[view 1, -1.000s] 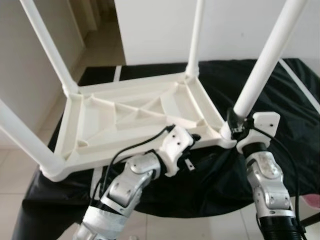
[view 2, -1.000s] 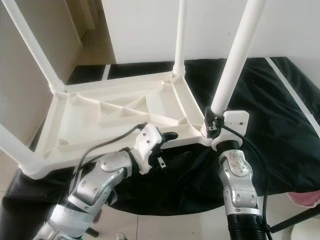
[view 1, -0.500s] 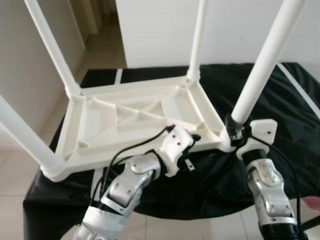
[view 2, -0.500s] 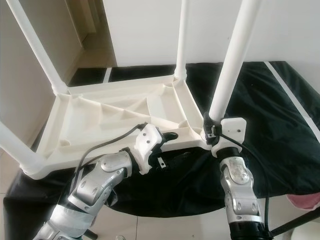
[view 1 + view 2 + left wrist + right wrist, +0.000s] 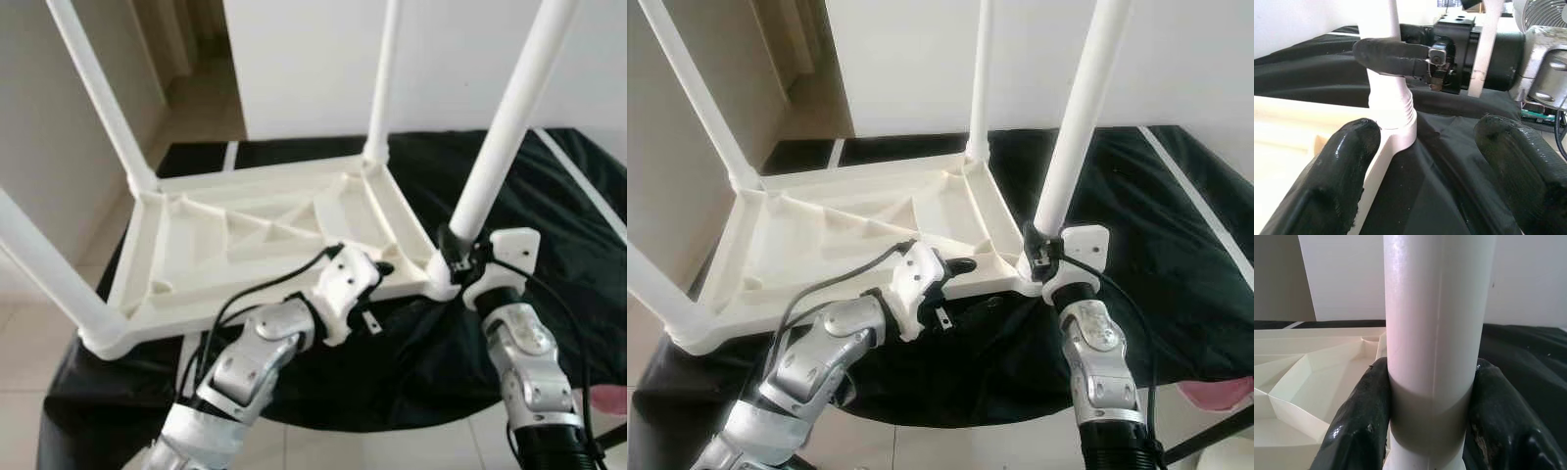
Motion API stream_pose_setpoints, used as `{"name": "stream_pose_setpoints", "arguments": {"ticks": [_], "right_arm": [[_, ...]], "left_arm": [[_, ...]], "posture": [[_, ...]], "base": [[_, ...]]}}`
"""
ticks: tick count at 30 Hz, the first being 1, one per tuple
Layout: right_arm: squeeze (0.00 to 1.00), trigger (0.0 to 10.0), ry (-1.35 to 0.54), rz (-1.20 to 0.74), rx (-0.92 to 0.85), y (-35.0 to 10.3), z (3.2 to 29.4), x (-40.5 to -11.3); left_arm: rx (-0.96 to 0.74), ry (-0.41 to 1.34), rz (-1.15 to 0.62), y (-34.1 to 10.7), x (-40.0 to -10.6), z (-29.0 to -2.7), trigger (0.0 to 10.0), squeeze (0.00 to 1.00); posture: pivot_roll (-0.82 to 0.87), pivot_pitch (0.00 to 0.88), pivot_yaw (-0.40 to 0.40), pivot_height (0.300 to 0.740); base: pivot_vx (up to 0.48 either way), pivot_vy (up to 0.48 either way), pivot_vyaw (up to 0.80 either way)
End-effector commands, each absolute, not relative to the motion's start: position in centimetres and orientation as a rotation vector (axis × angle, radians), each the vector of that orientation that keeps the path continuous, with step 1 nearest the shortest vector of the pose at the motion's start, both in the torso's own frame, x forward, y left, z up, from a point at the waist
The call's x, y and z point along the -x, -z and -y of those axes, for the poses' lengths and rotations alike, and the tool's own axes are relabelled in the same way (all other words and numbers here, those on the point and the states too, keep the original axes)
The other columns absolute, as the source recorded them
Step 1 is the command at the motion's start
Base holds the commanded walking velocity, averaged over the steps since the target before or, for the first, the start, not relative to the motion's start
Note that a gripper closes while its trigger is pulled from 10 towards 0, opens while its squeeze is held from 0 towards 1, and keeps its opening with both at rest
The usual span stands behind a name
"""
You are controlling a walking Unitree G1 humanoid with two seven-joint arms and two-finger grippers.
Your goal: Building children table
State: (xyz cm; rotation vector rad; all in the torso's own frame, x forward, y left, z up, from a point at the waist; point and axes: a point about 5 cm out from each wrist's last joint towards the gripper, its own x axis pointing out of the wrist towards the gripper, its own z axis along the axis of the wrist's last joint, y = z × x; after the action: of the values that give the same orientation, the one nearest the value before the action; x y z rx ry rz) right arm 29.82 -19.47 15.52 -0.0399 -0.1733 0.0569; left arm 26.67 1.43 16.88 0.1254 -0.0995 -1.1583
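Closest to us, our left gripper [image 5: 377, 271] sits at the near rim of the upturned white table top [image 5: 265, 235], right by its near right corner. From the left wrist view its two black fingers [image 5: 1342, 166] stand spread apart: one rests against the cream edge of the table top, the other hangs over the black cloth [image 5: 1449, 161], so nothing is clamped between them.

Just beside it, our right gripper [image 5: 1043, 250] is clenched around the base of the near right leg [image 5: 1080, 108], just above the socket where that leg meets the corner. The right wrist view confirms it: a black finger [image 5: 1359, 421] presses on each side of the white tube [image 5: 1435, 333], tight against it.

The table top lies upside down, its ribbed underside facing up, on a black cloth-covered surface [image 5: 549, 225]. The near left leg [image 5: 39, 255] rises from its corner toward us and off the picture's left edge.

Further back, the far left leg [image 5: 103, 93] and the far right leg [image 5: 384, 73] stand up from their corners. Beyond them we see a white wall [image 5: 441, 49] and, to the left, a passage with a pale tiled floor [image 5: 201, 103].
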Motion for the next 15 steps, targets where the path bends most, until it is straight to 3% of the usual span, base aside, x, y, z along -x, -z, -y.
{"name": "stream_pose_setpoints", "arguments": {"ticks": [1,15], "right_arm": [[0.0,10.0,-0.029,0.054,0.019,-13.46,19.97,-29.81],[0.0,10.0,0.067,-0.031,-0.033,-12.8,20.97,-30.36]], "left_arm": [[-0.138,1.189,0.113,-17.3,-26.52,-1.35,10.0,0.0],[-0.136,1.174,0.118,-17.55,-26.61,-1.62,10.0,0.0]], "posture": [[-0.06,0.007,0.026,0.74],[-0.06,0.023,0.019,0.74]], "base": [[0.0,0.0,0.0],[0.0,0.0,0.0]]}}
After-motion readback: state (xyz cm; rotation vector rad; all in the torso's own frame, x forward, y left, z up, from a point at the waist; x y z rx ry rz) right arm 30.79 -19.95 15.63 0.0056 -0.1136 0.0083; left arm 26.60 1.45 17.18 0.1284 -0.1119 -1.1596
